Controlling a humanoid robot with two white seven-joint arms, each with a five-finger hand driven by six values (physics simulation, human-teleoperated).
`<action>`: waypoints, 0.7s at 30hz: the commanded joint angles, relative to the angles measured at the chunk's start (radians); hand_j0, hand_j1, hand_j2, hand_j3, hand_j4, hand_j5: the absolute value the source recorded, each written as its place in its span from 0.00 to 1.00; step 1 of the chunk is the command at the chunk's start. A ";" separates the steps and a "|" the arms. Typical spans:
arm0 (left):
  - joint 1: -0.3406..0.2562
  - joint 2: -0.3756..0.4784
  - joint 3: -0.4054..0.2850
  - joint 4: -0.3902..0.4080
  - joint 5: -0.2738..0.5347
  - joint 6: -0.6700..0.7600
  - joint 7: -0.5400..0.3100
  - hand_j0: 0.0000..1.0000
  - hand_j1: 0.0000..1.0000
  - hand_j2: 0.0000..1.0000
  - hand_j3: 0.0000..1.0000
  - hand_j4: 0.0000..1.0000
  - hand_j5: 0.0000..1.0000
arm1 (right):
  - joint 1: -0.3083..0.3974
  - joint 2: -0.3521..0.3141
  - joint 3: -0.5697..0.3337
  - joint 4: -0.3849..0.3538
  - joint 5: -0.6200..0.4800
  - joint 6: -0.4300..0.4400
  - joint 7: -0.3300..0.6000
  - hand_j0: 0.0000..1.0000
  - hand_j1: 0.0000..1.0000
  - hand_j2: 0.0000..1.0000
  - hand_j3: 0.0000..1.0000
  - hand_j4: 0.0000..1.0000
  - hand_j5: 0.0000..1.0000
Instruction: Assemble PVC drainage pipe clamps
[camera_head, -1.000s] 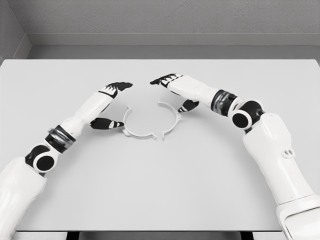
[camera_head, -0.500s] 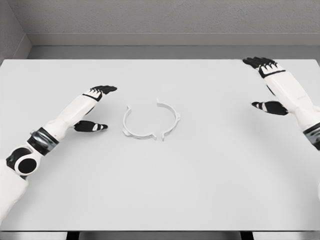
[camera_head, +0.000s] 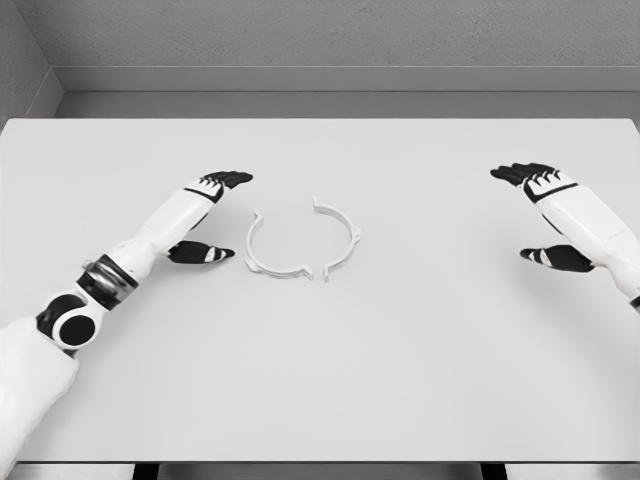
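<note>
Two white half-ring clamp pieces lie together on the table, forming a nearly closed circle: the left half (camera_head: 262, 252) and the right half (camera_head: 344, 240). My left hand (camera_head: 208, 215) hovers just left of the ring, open, with its thumb a short way from the left half and not touching it. My right hand (camera_head: 545, 215) is far off at the right edge, open and holding nothing.
The light grey table (camera_head: 320, 380) spans the whole view, with its front edge at the bottom. A grey wall runs behind the far edge.
My right hand swung away from the ring to the right edge, then dropped lower. My left hand drew back left, then returned closer to the ring. The clamp halves stayed in place.
</note>
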 joint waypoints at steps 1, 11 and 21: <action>0.000 -0.014 0.000 0.000 0.006 0.000 0.001 1.00 1.00 1.00 1.00 1.00 1.00 | 0.000 0.000 -0.001 0.010 -0.008 0.003 0.005 1.00 1.00 1.00 1.00 1.00 1.00; 0.002 -0.038 -0.004 0.000 -0.010 0.000 -0.001 1.00 1.00 1.00 1.00 1.00 1.00 | -0.003 0.002 0.000 0.008 -0.008 0.003 0.005 1.00 1.00 1.00 1.00 1.00 1.00; 0.005 -0.058 -0.004 -0.002 -0.017 0.000 -0.001 1.00 1.00 1.00 1.00 1.00 1.00 | -0.005 0.002 0.002 0.010 -0.008 0.003 0.005 1.00 1.00 1.00 1.00 1.00 1.00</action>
